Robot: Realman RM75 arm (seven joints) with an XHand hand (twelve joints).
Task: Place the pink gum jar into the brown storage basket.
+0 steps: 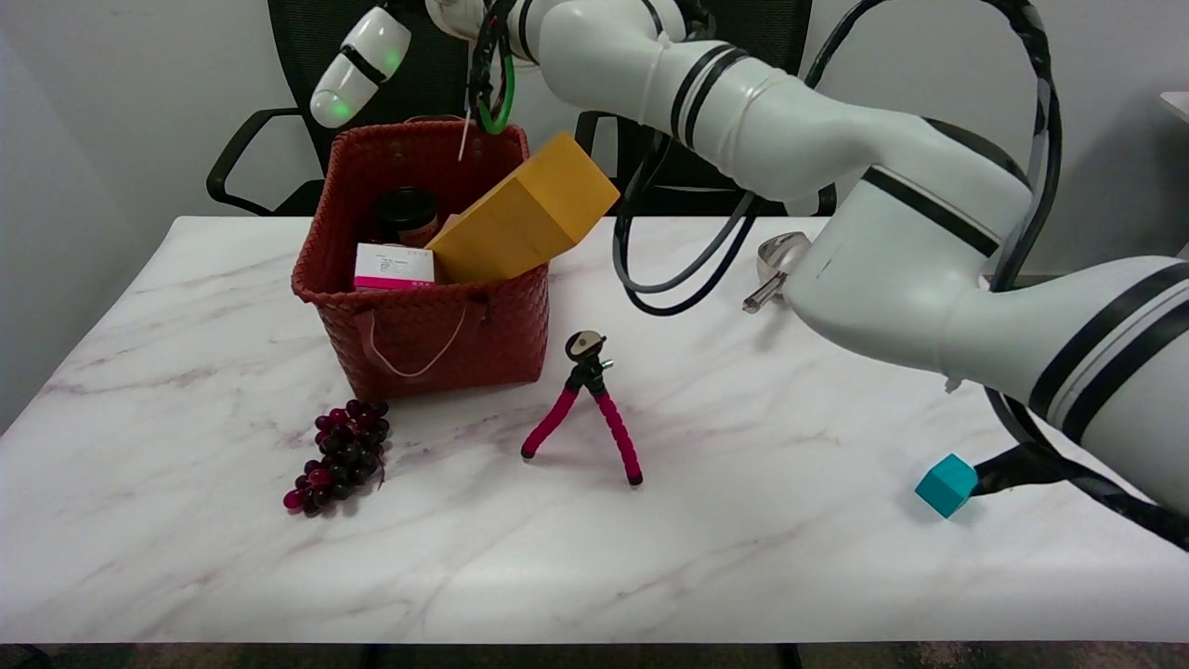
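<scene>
Pink gum jar (394, 267) already down inside the brown basket (423, 334), beside a yellow box (525, 221). Probably light, rigid, slick plastic; best gripped around its sides. Right hand (358, 70) above the rim, mostly cropped, fingers' spread unreadable, nothing visibly held.

The right hand (364, 58) is cut off by the frame's top edge; only one finger shows, so its grasp state cannot be determined. The yellow box (525, 221) hides part of the basket (423, 325) interior.
</scene>
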